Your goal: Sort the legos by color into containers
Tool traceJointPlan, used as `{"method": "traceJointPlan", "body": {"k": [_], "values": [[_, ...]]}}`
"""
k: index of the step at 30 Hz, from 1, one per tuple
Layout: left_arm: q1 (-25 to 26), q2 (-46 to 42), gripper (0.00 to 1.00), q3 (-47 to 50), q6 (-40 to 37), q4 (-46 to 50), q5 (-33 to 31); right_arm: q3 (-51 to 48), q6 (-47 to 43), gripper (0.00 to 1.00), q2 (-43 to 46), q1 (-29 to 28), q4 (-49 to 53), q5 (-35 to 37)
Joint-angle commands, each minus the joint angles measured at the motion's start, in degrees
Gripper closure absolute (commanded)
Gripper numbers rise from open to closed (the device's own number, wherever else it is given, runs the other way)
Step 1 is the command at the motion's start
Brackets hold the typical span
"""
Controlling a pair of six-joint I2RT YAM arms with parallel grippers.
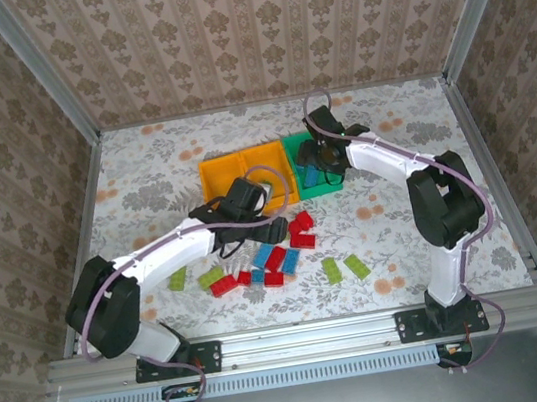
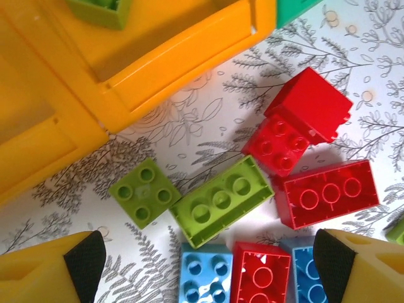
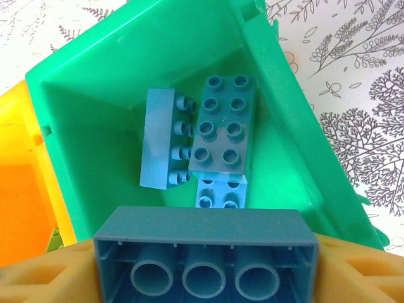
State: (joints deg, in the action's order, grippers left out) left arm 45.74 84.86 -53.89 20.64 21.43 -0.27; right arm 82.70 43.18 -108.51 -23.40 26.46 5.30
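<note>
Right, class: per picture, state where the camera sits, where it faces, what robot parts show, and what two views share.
Top external: above, behind the bases, looking down at the floral table; both arms show.
Left wrist: on the left arm, looking down at coloured plastic bricks beside the orange plastic bin; its open jaws' fingertips show.
Right wrist: on the right arm, looking down into the green plastic bin; its jaws grip a blue plastic brick.
Shared: the green bin, top and right wrist.
</note>
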Motion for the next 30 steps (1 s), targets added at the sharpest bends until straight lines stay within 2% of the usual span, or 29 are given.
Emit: {"method": "traceJointPlan", "body": {"k": [1,6,10,17,30], "values": [[0.0,-1.7,0.11,1.0,2.3,1.2,-2.8,1.9,-0.4,0.22,-1.2,0.3,2.5,-0.5],[-0.3,0.9,0.11,-1.1,5.0,3.7,-3.6,1.6,-0.5,0.19,-0.3,0.1,2.1,-1.7],[-1.6,4.9,0.14,-3.2,10.3,6.6,-2.3,0.9,-0.8,0.18,1.6,-0.3,1.9,-1.5],[-4.7,8.1,0.16,-2.3,18.2,4.1,0.4,-3.2,-0.7,0.17,7.6,-0.8,0.1,0.2],[-6.2,14.7,0.24,-6.8,19.8,2.1,1.9,-16.3,-2.3,0.16,18.1,-3.8,1.9,7.6]]}}
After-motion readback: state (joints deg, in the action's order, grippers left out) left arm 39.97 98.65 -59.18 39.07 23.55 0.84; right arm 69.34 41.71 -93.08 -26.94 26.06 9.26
